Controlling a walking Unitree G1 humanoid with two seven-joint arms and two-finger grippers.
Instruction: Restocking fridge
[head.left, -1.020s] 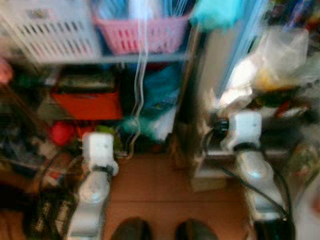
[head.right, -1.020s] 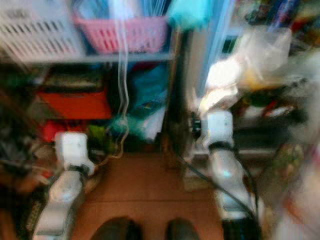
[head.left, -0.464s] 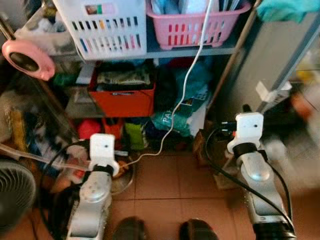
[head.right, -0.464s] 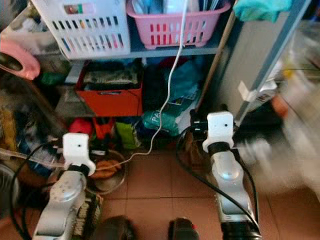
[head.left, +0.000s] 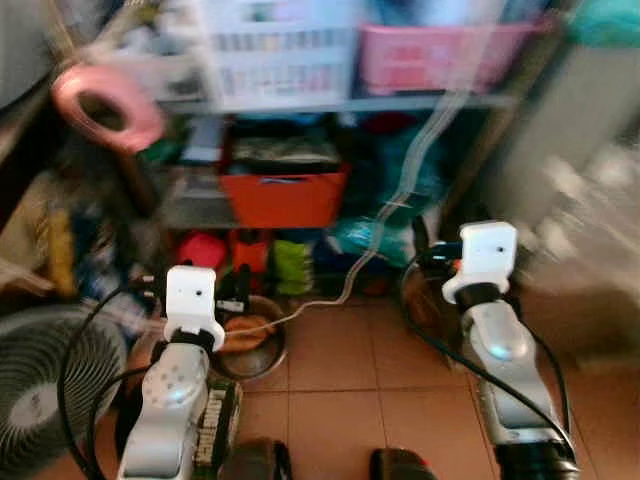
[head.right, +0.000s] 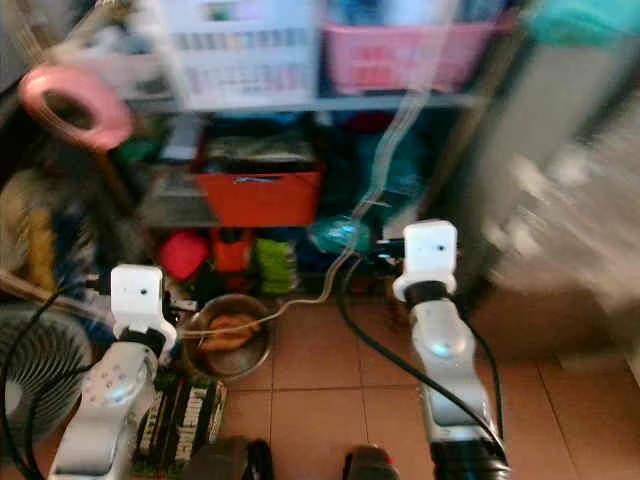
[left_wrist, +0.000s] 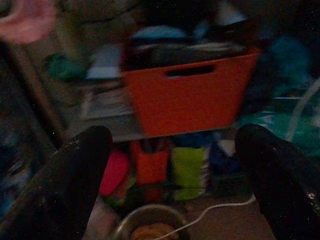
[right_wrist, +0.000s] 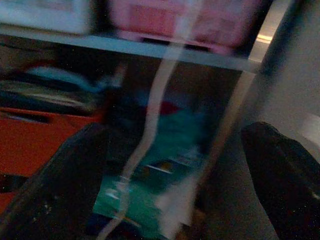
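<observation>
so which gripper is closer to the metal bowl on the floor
Left. The left gripper hangs just above and beside the metal bowl; the right gripper is off to the bowl's right, by the white cable.

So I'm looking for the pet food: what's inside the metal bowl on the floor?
The metal bowl holds something brownish-orange, too blurred to identify. A white cable crosses over its rim, covering part of it.

An orange-red bin (head.left: 284, 198) sits under a white slatted basket (head.left: 277, 52) and a pink one (head.left: 440, 55). The floor tiles (head.left: 340, 400) are terracotta, and the blurred ring (head.left: 95, 105) looks pink.
</observation>
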